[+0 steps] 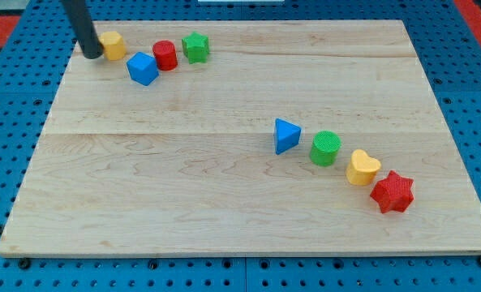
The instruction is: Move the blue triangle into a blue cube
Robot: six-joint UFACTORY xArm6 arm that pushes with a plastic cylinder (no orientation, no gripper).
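Closest to the camera is the red star (392, 192), tail end of a diagonal row of 4 with the yellow heart (362, 168), green cylinder (325, 148) and then the blue triangle (285, 135) near mid-board. No gripper on this rig, just a bare rod holding nothing; my tip (92, 56) sits at the view's top left, touching or just beside the yellow block (112, 45). Blue cube (143, 68) is close by, next to the red cylinder (165, 55) and green star (195, 47). So the triangle lies well off toward the view's lower right of my tip. I'd guess I need to swing round to its far right side and shove it up-left.
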